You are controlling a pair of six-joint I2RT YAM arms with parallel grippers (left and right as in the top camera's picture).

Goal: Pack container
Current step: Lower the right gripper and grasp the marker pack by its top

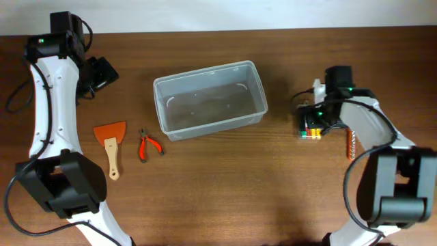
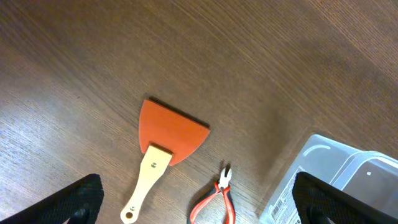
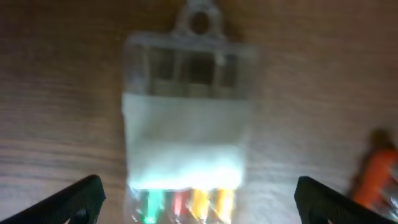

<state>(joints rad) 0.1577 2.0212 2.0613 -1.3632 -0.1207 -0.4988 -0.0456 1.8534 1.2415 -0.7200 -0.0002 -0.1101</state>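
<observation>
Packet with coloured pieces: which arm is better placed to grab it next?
Right. The right gripper hangs open directly above the packet; the left gripper sits beyond the container, near the scraper.

1. Overhead view: fixed high above the table [image 1: 225, 184], facing straight down from afar. The left arm [image 1: 48, 102], the right arm [image 1: 372, 126] and the container [image 1: 210, 99] all fit in the field.
2. Left wrist view: looks down obliquely from mid height, with the left fingertips [image 2: 74, 202] in the lower corners. It shares the orange scraper [image 2: 171, 134], the red pliers [image 2: 217, 199] and one container corner with the overhead view.
3. Right wrist view: very close, facing down, blurred. The clear packet [image 3: 186, 124] is probably the one beside the right arm seen from above.
</observation>
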